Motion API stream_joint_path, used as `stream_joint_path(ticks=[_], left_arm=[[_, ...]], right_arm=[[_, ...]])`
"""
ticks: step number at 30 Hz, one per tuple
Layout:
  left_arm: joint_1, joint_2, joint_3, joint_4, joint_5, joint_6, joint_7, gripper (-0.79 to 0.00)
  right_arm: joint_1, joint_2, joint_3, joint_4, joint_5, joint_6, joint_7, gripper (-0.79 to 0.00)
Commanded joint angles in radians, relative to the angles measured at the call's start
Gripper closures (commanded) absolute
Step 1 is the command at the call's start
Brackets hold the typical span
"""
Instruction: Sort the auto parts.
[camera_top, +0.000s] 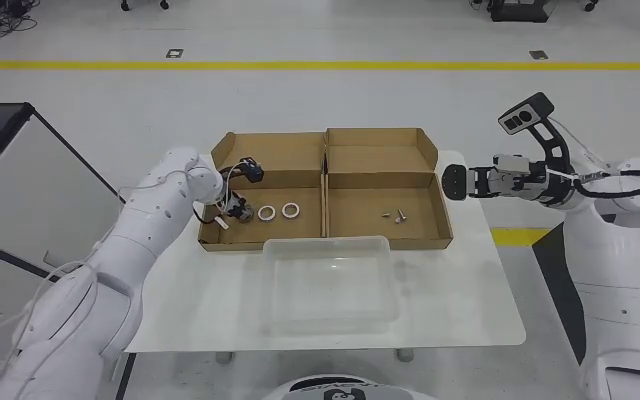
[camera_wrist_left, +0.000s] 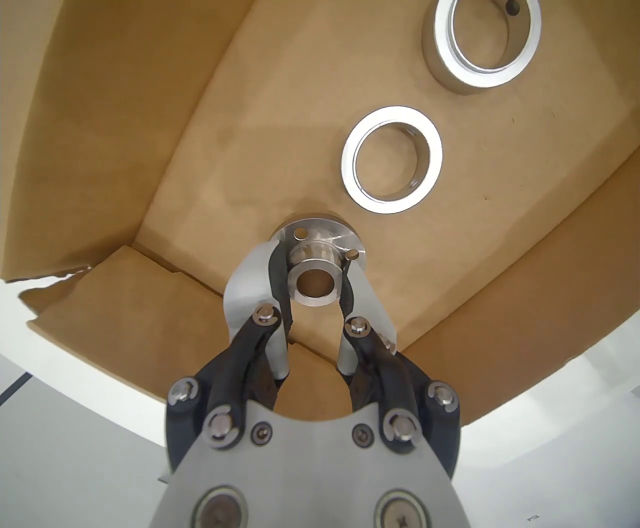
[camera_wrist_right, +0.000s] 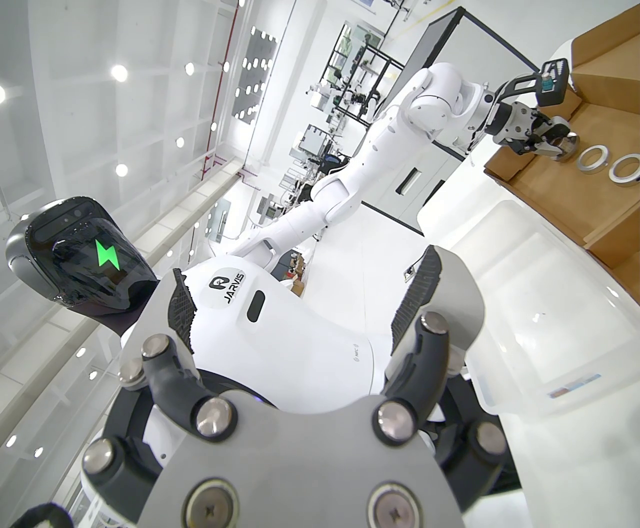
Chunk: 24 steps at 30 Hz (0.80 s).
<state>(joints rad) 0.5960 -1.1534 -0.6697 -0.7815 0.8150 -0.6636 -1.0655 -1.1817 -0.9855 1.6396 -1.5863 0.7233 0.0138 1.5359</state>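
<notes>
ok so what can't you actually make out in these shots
- Top view: the small parts in the cardboard box's right compartment are too small to identify.
- Left wrist view: the flanged hub's base is hidden by its own flange and the left end effector, so resting or lifted is unclear.
- Left wrist view: the farther ring is cut off by the picture's edge.

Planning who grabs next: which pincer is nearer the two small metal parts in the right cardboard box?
Right. The right pincer hovers just outside that box, near the small metal parts; the left pincer is in the other box, gripping a flanged hub.
</notes>
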Motion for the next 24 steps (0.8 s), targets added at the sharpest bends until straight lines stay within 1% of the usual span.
stream_joint_path(ticks=[1,6,7,9,11,13,14,15,16,17,18,19,20,24], left_arm=[[-0.003,-0.004,0.005,0.01,0.004,-0.001,0.006,0.0],[-0.008,-0.013,0.017,0.026,0.009,-0.004,0.02,0.0],[-0.009,-0.014,0.018,0.027,0.009,-0.004,0.021,-0.028],[-0.011,-0.017,0.021,0.035,0.01,-0.005,0.025,-0.129],[-0.013,-0.019,0.024,0.043,0.009,-0.008,0.026,-0.142],[-0.015,-0.021,0.024,0.051,0.008,-0.01,0.028,-0.185],[-0.017,-0.021,0.023,0.055,0.006,-0.01,0.031,-0.237],[-0.019,-0.021,0.023,0.059,0.007,-0.012,0.032,-0.323],[-0.021,-0.021,0.022,0.063,0.008,-0.014,0.033,-0.366],[-0.024,-0.021,0.02,0.065,0.007,-0.014,0.036,-0.526],[-0.025,-0.021,0.019,0.066,0.006,-0.015,0.036,-0.659],[-0.028,-0.02,0.016,0.068,0.006,-0.014,0.039,-0.773],[-0.029,-0.019,0.012,0.07,0.005,-0.015,0.043,-0.785],[-0.034,-0.013,-0.004,0.067,-0.007,-0.019,0.06,-0.785]], right_arm=[[0.0,0.0,0.0,0.0,0.0,0.0,0.0,-0.785],[0.0,0.0,0.0,0.0,0.0,0.0,0.0,-0.785],[0.0,0.0,0.0,0.0,0.0,0.0,0.0,-0.785],[0.0,0.0,0.0,0.0,0.0,0.0,0.0,-0.785],[0.0,0.0,0.0,0.0,0.0,0.0,0.0,-0.785],[0.0,0.0,0.0,0.0,0.0,0.0,0.0,-0.785],[0.0,0.0,0.0,0.0,0.0,0.0,0.0,-0.785],[0.0,0.0,0.0,0.0,0.0,0.0,0.0,-0.785],[0.0,0.0,0.0,0.0,0.0,0.0,0.0,-0.785],[0.0,0.0,0.0,0.0,0.0,0.0,0.0,-0.785],[0.0,0.0,0.0,0.0,0.0,0.0,0.0,-0.785],[0.0,0.0,0.0,0.0,0.0,0.0,0.0,-0.785],[0.0,0.0,0.0,0.0,0.0,0.0,0.0,-0.785],[0.0,0.0,0.0,0.0,0.0,0.0,0.0,-0.785]])
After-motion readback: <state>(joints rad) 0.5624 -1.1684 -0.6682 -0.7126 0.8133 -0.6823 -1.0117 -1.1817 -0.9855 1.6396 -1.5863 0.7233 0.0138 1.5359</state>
